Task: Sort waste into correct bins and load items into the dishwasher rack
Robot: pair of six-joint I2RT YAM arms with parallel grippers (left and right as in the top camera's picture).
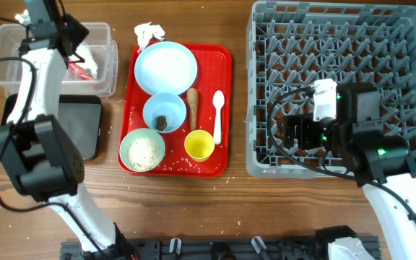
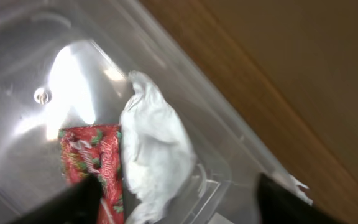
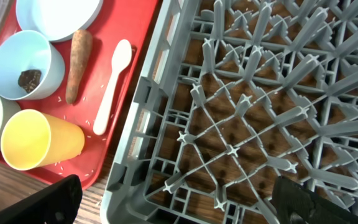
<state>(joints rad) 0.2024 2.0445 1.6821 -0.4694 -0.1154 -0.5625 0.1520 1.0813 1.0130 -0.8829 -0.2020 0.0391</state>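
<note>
My left gripper [image 1: 78, 52] is open and empty above the clear tub [image 1: 13, 43]. In the left wrist view its jaws [image 2: 179, 208] straddle crumpled white paper [image 2: 155, 155] and the red-and-white wrapper [image 2: 91, 163], both lying in the tub. My right gripper [image 1: 295, 130] hangs open and empty over the grey dishwasher rack [image 1: 338, 29], near the rack's front left corner [image 3: 135, 155]. The red tray [image 1: 222, 58] holds the pale blue plate [image 1: 166, 66], a blue bowl [image 1: 157, 105] with a dark scrap [image 1: 162, 122], a mint bowl of rice [image 1: 142, 150], the yellow cup [image 1: 198, 145], the white spoon [image 1: 218, 115] and the brown stick [image 1: 192, 106].
The black tray [image 1: 85, 126] lies in front of the clear tub. Another crumpled white paper [image 1: 150, 32] lies at the red tray's far edge. Rice grains are scattered on the red tray [image 3: 114, 37]. Wooden table shows between tray and rack.
</note>
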